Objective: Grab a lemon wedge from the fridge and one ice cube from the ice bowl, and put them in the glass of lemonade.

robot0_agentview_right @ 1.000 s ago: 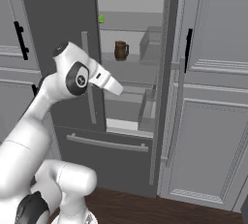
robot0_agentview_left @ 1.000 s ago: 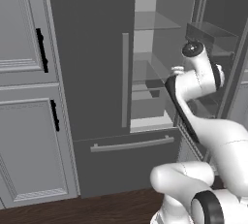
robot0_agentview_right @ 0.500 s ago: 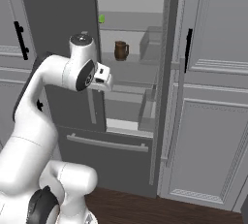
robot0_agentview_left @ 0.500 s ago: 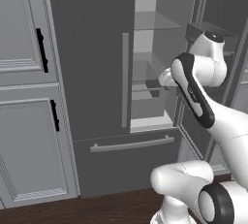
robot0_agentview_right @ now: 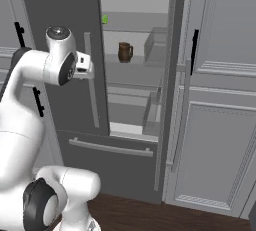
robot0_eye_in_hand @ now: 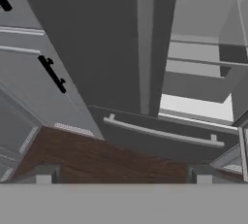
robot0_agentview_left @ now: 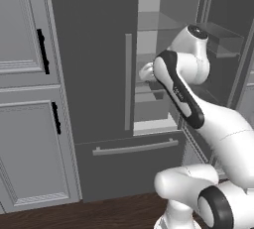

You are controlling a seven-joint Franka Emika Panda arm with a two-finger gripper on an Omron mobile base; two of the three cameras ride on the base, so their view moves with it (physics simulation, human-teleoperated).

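Arm (robot0_agentview_left: 198, 109): glossy white rounded shells, dark grey/black bands at joints, grey round cap on the top joint. Bulbous white base links with black ring joint. Gripper (robot0_eye_in_hand: 123, 174) finger tips small, dark grey, blocky.

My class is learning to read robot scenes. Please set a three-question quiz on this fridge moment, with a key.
1. True or false: the right door of the tall dark grey fridge stands open.
2. Which object stands on a glass shelf inside: A) brown mug B) red bowl C) milk carton?
3. Fill in: the tiny yellow-green lemon wedge sits on the shelf ____ the mug's.

Key: 1 true. 2 A, the brown mug. 3 above.
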